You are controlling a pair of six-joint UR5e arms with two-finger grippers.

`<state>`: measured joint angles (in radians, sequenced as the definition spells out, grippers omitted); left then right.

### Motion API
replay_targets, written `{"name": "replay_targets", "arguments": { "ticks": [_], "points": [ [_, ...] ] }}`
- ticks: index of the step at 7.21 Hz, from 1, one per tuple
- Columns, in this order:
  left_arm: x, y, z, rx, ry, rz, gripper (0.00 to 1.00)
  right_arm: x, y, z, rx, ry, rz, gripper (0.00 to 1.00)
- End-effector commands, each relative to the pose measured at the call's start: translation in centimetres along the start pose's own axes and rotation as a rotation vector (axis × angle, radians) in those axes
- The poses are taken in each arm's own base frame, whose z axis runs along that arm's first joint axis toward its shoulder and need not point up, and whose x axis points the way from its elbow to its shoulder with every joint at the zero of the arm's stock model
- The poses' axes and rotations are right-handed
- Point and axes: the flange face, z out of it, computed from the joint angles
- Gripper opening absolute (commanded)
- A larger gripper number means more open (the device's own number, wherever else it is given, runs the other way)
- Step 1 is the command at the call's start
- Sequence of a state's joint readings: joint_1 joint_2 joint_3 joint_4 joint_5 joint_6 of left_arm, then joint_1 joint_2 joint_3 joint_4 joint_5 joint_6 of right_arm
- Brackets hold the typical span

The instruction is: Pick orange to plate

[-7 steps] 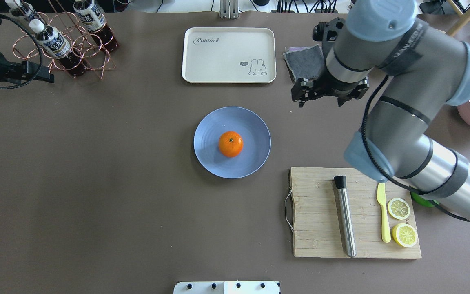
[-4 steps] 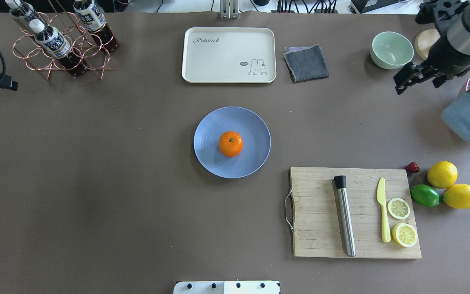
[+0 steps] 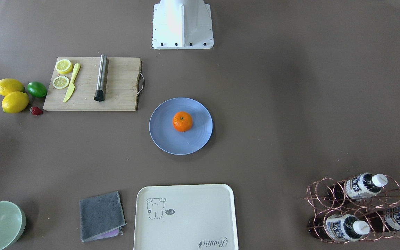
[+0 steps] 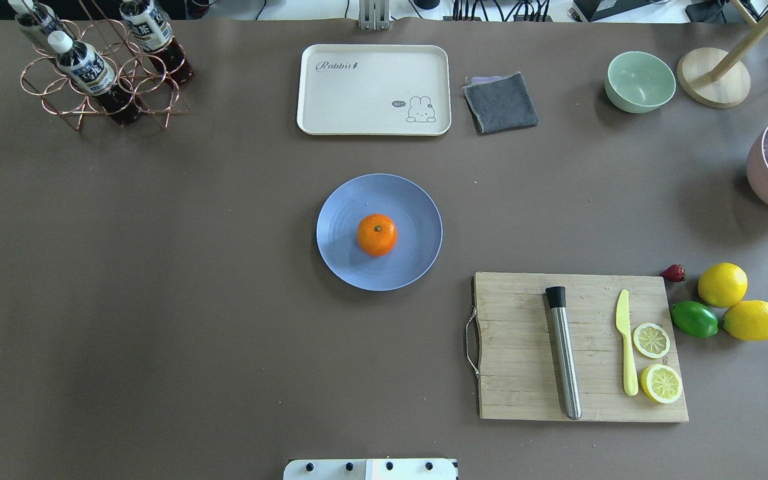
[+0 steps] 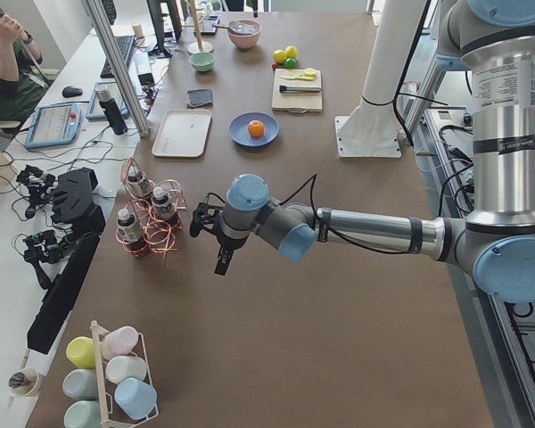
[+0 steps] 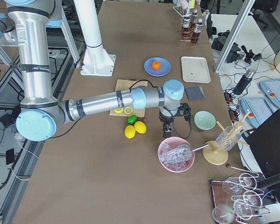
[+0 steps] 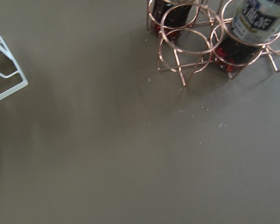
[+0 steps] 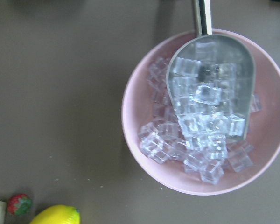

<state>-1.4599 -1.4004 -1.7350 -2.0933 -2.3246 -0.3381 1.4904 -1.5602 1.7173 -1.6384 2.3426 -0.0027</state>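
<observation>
The orange point(image 4: 377, 235) sits in the middle of the light-blue plate point(image 4: 411, 200) at the table's centre, stem dimple up; it also shows as the orange point(image 3: 182, 121) on the plate point(image 3: 165, 139). No gripper is near it. My left gripper point(image 5: 221, 259) hangs beside the copper bottle rack at the table's left end. My right gripper point(image 6: 167, 129) hangs at the right end between the lemons and the pink ice bowl. Both are open.
A cutting board point(image 4: 524, 373) carries a steel rod, a yellow knife and lemon slices; two lemons point(image 4: 723, 285) and a lime point(image 4: 694, 319) lie right of it. At the back stand a cream tray point(image 4: 357, 100), grey cloth point(image 4: 501, 102), green bowl point(image 4: 640, 81), bottle rack point(image 4: 101, 73) and ice bowl point(image 8: 135, 112).
My right arm has swung from above the cloth off to the right and left the overhead view. The left arm's parts at the left edge are gone too. The orange has not moved.
</observation>
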Motion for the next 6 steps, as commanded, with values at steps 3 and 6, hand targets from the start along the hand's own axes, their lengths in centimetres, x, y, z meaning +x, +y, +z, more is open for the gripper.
{"name": "replay_targets", "arguments": {
  "ticks": [3, 6],
  "points": [
    [-3.2, 2.2, 0.5, -0.020, -0.041, -0.049, 0.98, 9.6, 5.7, -0.2, 0.060, 0.011, 0.093, 1.00],
    [-0.9, 0.9, -3.3, -0.072, -0.037, -0.040, 0.98, 9.8, 5.9, 0.0, 0.057, 0.015, 0.105, 1.00]
  ]
}}
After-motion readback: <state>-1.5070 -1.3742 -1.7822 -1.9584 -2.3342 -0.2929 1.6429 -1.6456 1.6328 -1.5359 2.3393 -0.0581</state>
